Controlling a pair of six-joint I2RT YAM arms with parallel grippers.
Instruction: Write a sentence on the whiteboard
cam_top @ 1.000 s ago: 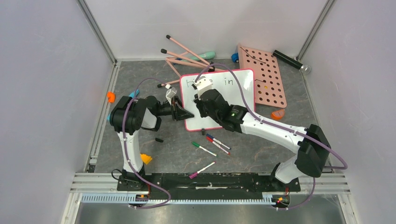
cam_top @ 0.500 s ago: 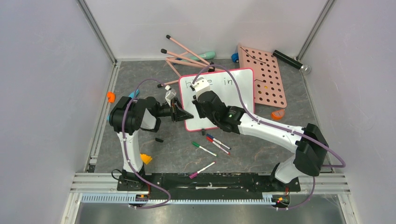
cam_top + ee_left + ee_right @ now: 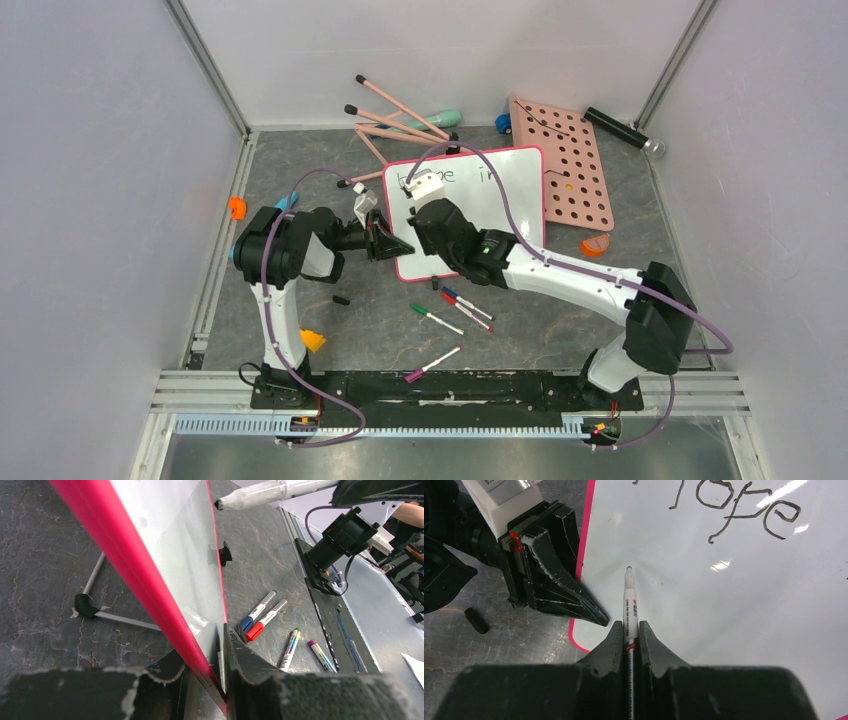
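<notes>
Your left gripper (image 3: 388, 243) clamps the whiteboard (image 3: 724, 620) by its pink edge; your right gripper (image 3: 629, 626) pinches a marker (image 3: 630, 600), tip below the sentence (image 3: 734, 505).

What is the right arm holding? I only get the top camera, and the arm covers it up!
Observer: A marker, pinched in the right gripper. The right wrist camera shows it.
Operator: Where's its tip?
Observer: At the whiteboard, on a bare patch below the word "Hope". I cannot tell if it touches.
Operator: And the left arm?
Observer: The left wrist camera shows the left gripper clamping the whiteboard's pink rim between its fingers.
</notes>
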